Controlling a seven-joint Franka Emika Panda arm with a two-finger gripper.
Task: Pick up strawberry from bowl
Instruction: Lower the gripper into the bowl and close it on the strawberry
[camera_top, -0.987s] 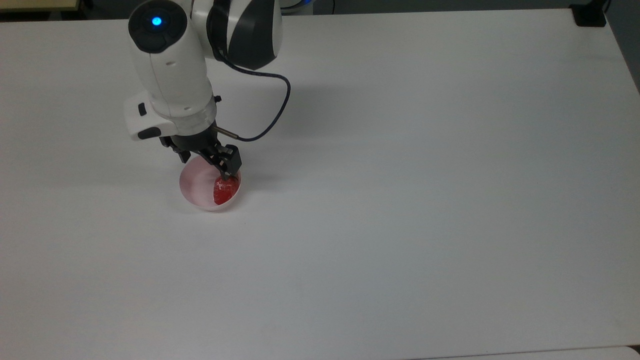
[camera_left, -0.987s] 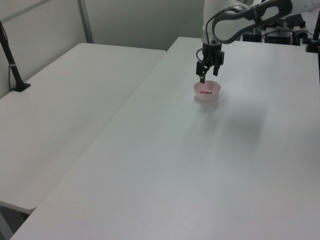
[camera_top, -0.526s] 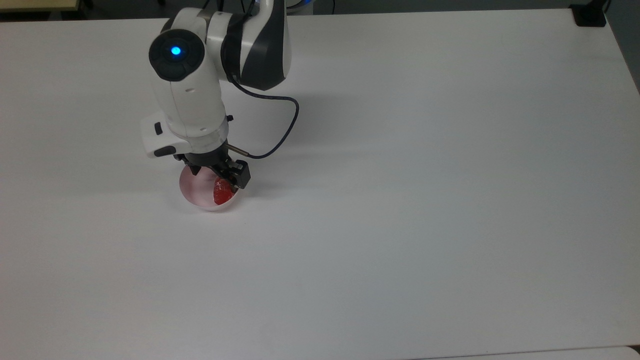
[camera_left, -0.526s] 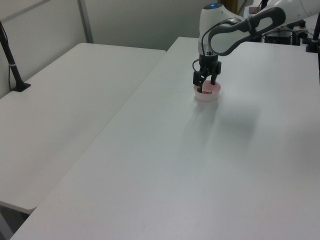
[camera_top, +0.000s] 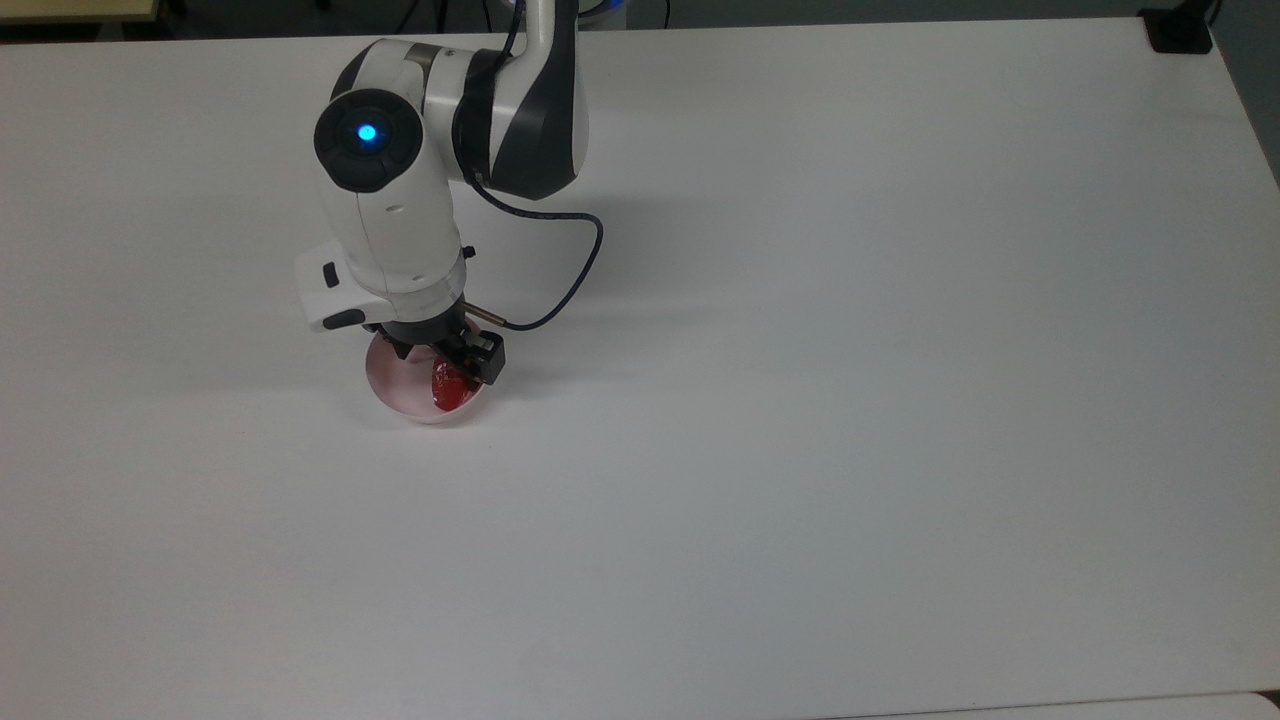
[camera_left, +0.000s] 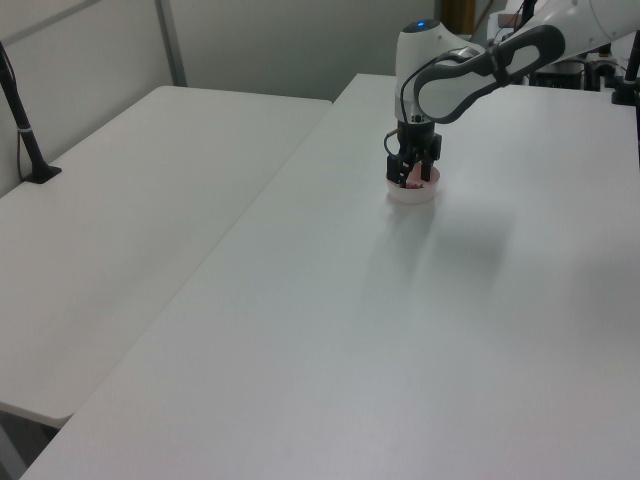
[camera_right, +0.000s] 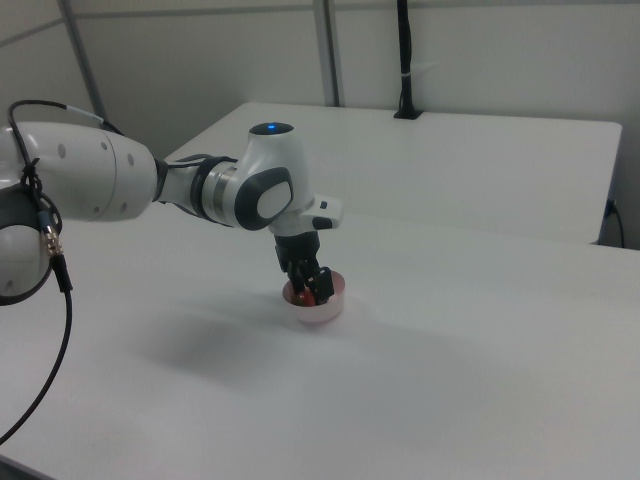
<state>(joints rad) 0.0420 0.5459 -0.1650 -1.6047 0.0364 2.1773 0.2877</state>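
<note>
Where the white arm bends down over the bench, its jaws reach into the pale pink bowl and stand on either side of the strawberry. In the top view one dark finger sits at the bowl's rim on the top view's right, touching or just beside the red fruit, while the other finger is mostly hidden under the wrist. In the right view the jaws are low inside the bowl, and a patch of red from the strawberry shows between and just beneath the fingertips. In the left view the jaws also dip into the bowl, with a faint pink-red spot between the fingers. The fingers are still wide open about the fruit, and have only begun to close on it. The strawberry lies in the bowl, under the jaws, on the side of the bowl toward the top view's right; the rest of the bowl's lighter inside lies bare to the other side of the jaws. The bowl rests flat on the bench directly beneath the jaws. A thin dark cable loops out from the wrist just above the jaws and curves back up to the arm. A blue light glows on the dark round cap above the jaws.
</note>
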